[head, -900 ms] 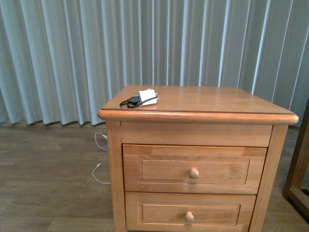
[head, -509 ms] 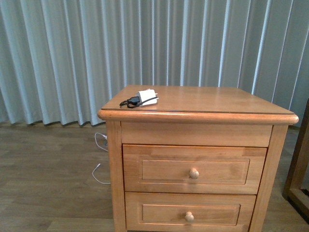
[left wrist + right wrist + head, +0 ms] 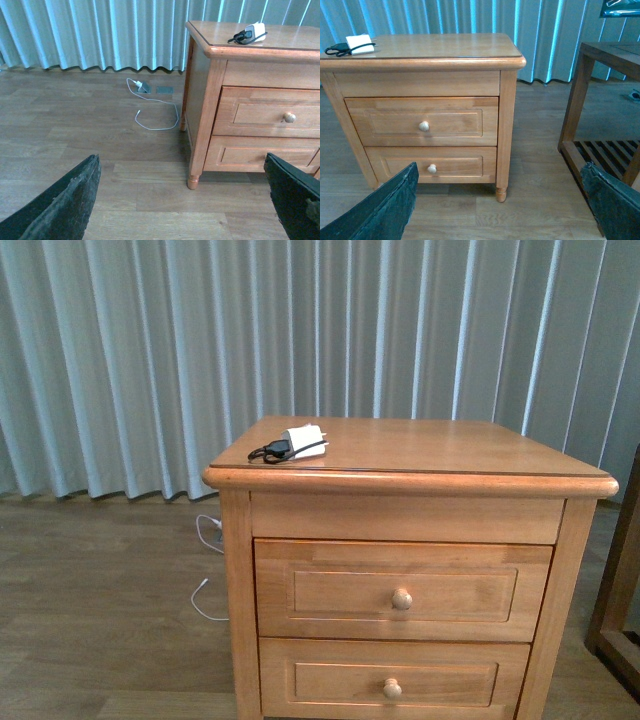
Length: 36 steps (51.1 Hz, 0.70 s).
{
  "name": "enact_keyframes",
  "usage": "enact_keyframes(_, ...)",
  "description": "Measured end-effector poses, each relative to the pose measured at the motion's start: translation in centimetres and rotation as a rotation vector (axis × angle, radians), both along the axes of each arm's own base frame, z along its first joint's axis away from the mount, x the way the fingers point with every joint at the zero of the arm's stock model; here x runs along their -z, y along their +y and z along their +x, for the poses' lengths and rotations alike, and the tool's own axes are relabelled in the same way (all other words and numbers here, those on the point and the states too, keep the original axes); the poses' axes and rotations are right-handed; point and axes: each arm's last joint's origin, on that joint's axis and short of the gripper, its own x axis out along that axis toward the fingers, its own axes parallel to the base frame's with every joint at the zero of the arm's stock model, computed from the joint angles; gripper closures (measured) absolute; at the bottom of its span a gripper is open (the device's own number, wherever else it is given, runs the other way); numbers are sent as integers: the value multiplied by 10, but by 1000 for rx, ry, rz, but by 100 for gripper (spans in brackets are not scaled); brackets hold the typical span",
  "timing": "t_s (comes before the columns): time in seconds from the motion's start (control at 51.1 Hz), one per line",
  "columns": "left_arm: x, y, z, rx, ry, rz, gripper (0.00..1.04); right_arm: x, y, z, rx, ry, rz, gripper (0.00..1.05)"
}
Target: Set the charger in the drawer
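The charger (image 3: 300,441), a small white adapter block with a black cable coiled on it, lies on the nightstand top (image 3: 440,447) near its front left corner. It also shows in the left wrist view (image 3: 252,32) and the right wrist view (image 3: 355,44). The upper drawer (image 3: 402,590) is shut, with one round knob (image 3: 401,598); it also shows in the right wrist view (image 3: 420,121). My left gripper (image 3: 185,207) is open and empty, low over the floor left of the nightstand. My right gripper (image 3: 502,207) is open and empty, in front of the nightstand's right side. Neither arm shows in the front view.
A lower, shorter drawer (image 3: 392,683) sits under the upper one. A thin white cable with a plug (image 3: 150,102) lies on the wooden floor by the curtain (image 3: 200,340). A dark wooden table frame (image 3: 600,105) stands right of the nightstand.
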Motion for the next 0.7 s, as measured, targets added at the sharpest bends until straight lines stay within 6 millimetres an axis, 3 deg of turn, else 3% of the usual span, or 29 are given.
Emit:
enact_keyframes(0.176,0,0,0,0,0,0,6,0,0,0,5,1,-1,8)
enact_keyframes(0.293,0,0,0,0,0,0,6,3,0,4,168,141,-24,8)
enact_keyframes(0.372,0,0,0,0,0,0,6,2,2,8,159,199,-23,8)
enact_keyframes(0.704,0,0,0,0,0,0,6,-6,13,47,74,290,-36,8)
